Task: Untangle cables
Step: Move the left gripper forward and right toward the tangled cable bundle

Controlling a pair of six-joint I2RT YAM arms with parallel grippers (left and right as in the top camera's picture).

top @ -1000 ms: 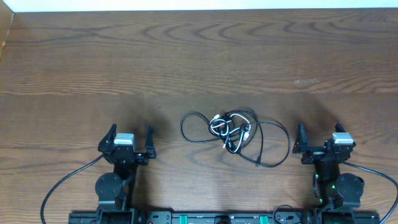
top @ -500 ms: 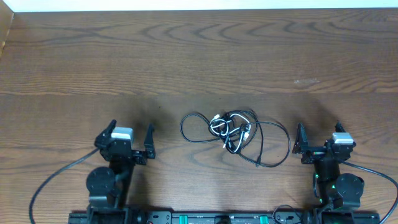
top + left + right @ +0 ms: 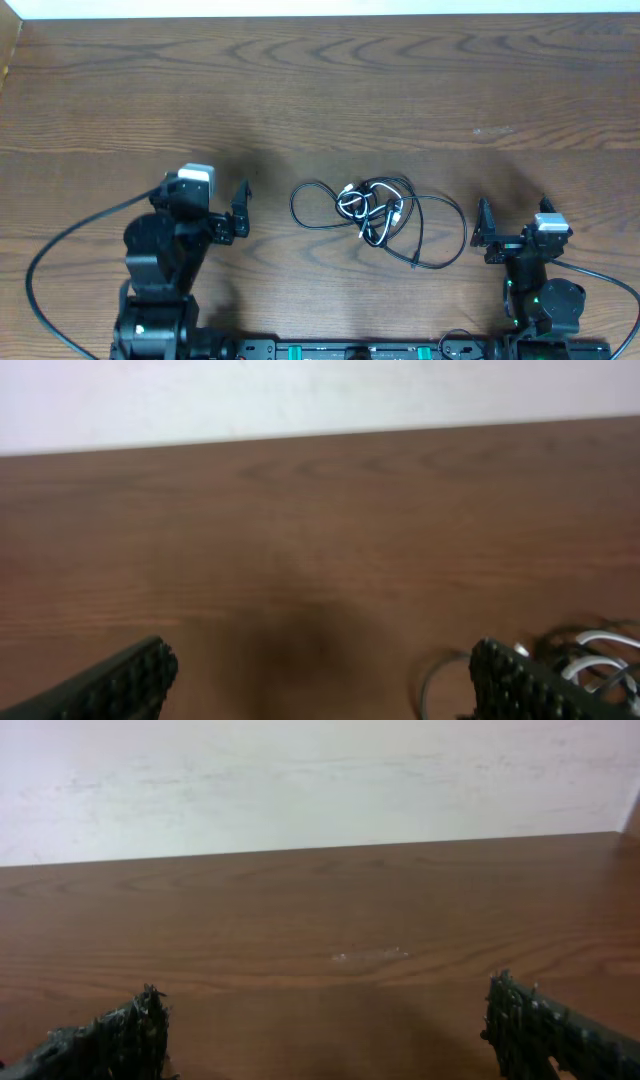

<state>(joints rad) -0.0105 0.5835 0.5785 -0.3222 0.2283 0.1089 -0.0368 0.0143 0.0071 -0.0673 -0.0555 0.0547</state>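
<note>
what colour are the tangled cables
The cables are black and white, wound together in one knot; the overhead view shows them best.

Cables (image 3: pixel 375 218) are bunched in one heap on the table (image 3: pixel 320 90), around mid-width in the near half. The left pincer (image 3: pixel 208 200) is set left of the heap and the right pincer (image 3: pixel 512 210) right of it. The heap lies between the two and is touched by neither. One loop is thrown out leftward and a wider one rightward, ending near the right pincer. In the left wrist view the heap (image 3: pixel 590 650) is seen ahead and to the right, just behind the right-hand finger (image 3: pixel 520 680). In the right wrist view the table (image 3: pixel 330 920) is seen ahead of the fingers (image 3: pixel 120 1030), with a wall (image 3: pixel 300 780) behind its far edge.
</note>
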